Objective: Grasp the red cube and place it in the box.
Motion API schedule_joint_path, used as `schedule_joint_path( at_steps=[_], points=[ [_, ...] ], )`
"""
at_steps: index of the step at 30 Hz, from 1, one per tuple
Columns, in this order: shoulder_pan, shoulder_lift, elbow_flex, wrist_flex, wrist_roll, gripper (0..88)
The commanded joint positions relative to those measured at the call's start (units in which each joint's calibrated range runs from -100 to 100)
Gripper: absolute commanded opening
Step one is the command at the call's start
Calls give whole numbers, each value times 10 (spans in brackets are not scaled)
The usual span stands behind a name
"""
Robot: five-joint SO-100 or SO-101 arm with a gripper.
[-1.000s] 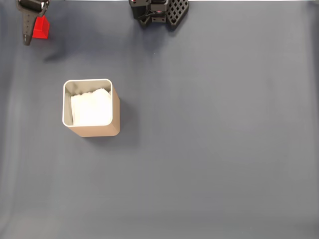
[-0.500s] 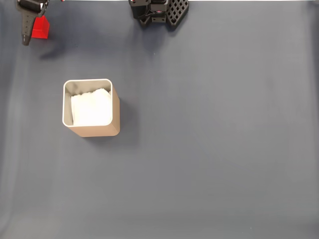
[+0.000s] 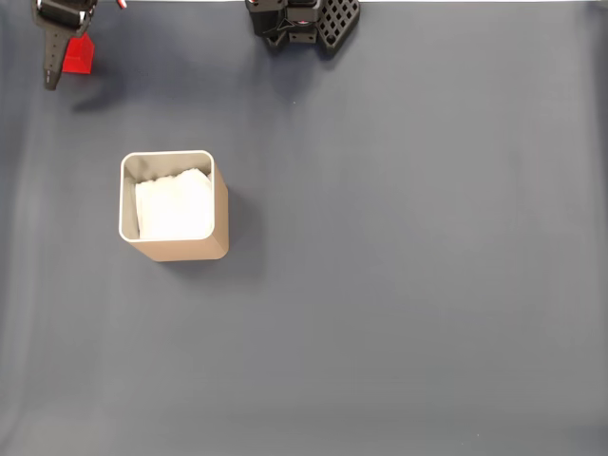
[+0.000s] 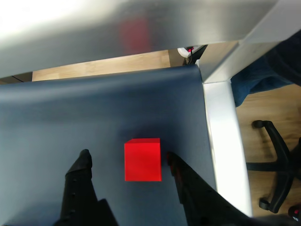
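Observation:
The red cube (image 4: 142, 160) rests on the dark blue mat, between the two black fingers of my gripper (image 4: 127, 157). The right finger touches or nearly touches the cube's side, while the left finger stands well apart, so the gripper is open. In the fixed view the gripper (image 3: 63, 65) and the red cube (image 3: 80, 57) are at the far top-left corner of the mat. The box (image 3: 220, 204), tan with a pale rim and white padding inside, stands below and to the right of them, well apart.
The arm's black base (image 3: 304, 21) sits at the top edge of the fixed view. In the wrist view the mat's edge and a white table frame (image 4: 221, 141) lie just right of the cube, with a wooden floor and a chair base (image 4: 275, 155) beyond.
The gripper has shifted slightly away from the top edge of the fixed view and covers a bit more of the cube's top. The cube and box have stayed put.

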Motion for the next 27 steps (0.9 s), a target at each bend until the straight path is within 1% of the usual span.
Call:
schedule_joint_path(
  at_steps=[1,27],
  points=[
    [10,-2,-4,-9,3,391],
    [12,10,24,-44,5,389]
  ],
)
